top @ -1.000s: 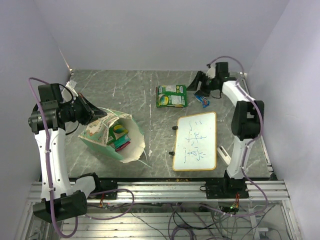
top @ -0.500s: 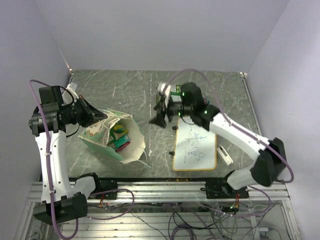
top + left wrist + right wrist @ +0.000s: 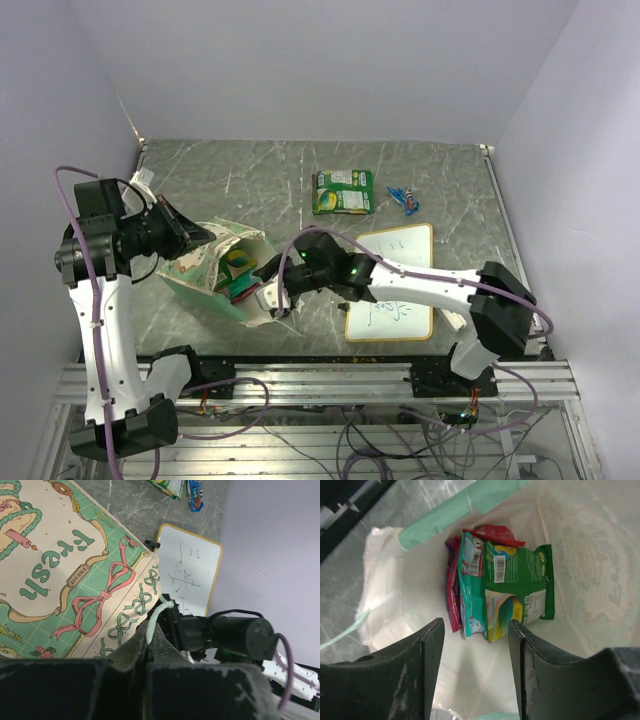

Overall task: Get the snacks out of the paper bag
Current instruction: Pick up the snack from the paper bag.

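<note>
Setting: grey marbled table (image 3: 250, 180) enclosed by plain lilac walls (image 3: 300, 60).

Container: paper bag (image 3: 200, 270), cream with green patterned panels, pink bows and green lettering. It lies on its side at the left of the table, its mouth turned toward the centre and near edge.

Contents, seen through the mouth in the right wrist view:
- green packet (image 3: 520, 580), barcode showing, uppermost
- teal packet (image 3: 470, 595), tucked against it
- magenta packet (image 3: 452, 590), on edge beside the teal one
- red packet (image 3: 495, 532), only a corner showing behind the others

Items already out of the bag:
- green snack pack (image 3: 343, 192), flat at far centre
- blue wrapped candy (image 3: 404, 199), just to its right

Other objects: whiteboard (image 3: 392, 283) with blue writing, right of centre. The right forearm crosses over its middle.

Left arm: raised and folded at the left edge. The left gripper (image 3: 200, 237) is at the bag's upper rear edge, its fingers pressed together on the pale string handle (image 3: 152, 622).

Right arm: stretched low and leftward across the table. The right gripper (image 3: 272, 290) is at the bag's mouth, pointing in. Its fingers stand apart with the stacked packets framed between them, gripping nothing.
</note>
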